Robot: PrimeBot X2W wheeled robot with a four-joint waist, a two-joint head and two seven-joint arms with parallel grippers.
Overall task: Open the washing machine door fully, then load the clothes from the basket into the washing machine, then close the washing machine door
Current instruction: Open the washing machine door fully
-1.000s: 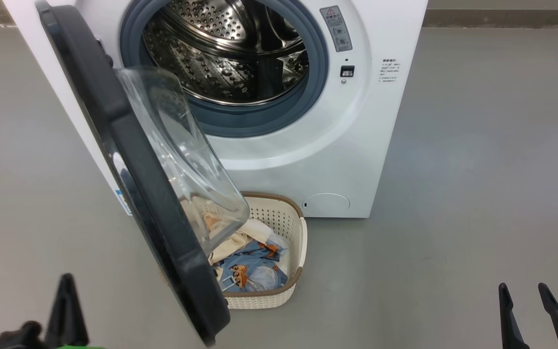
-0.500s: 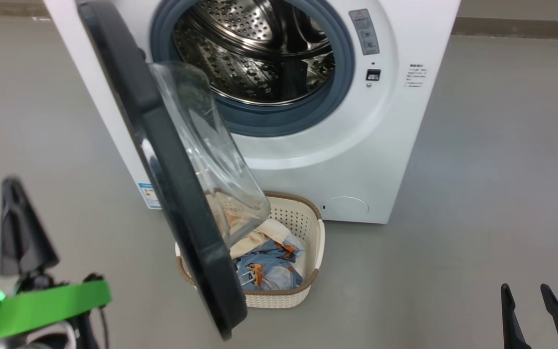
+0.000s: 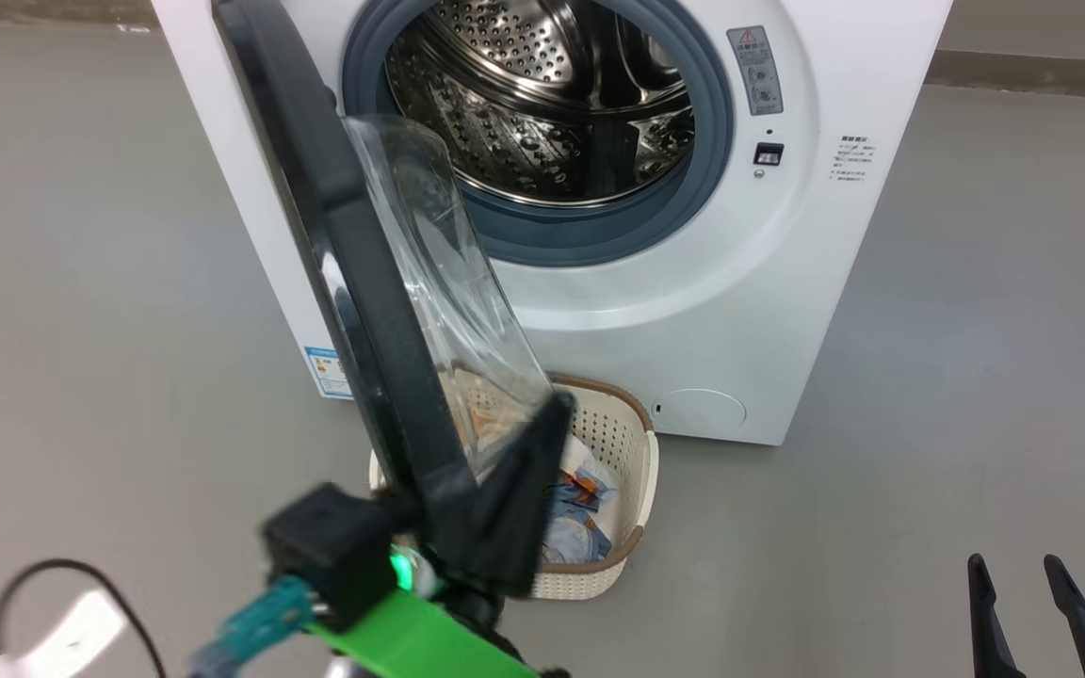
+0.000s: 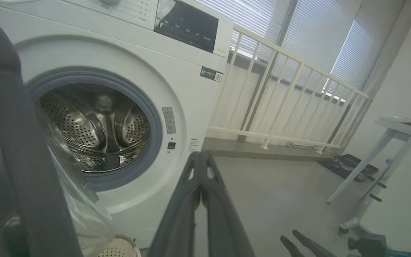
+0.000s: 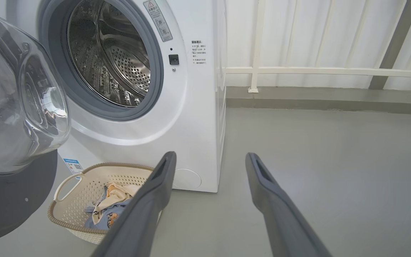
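Judging by its build, the door (image 3: pixel 312 179) looks stiff and weighty — push its black rim (image 3: pixel 364 320), not the slick glass (image 3: pixel 439 273); left gripper (image 4: pixel 200 160) pinched together, right gripper (image 5: pixel 211 157) spread apart.

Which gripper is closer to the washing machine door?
Left. The left gripper sits beside the door at its lower edge; the right gripper hangs well off to the right.
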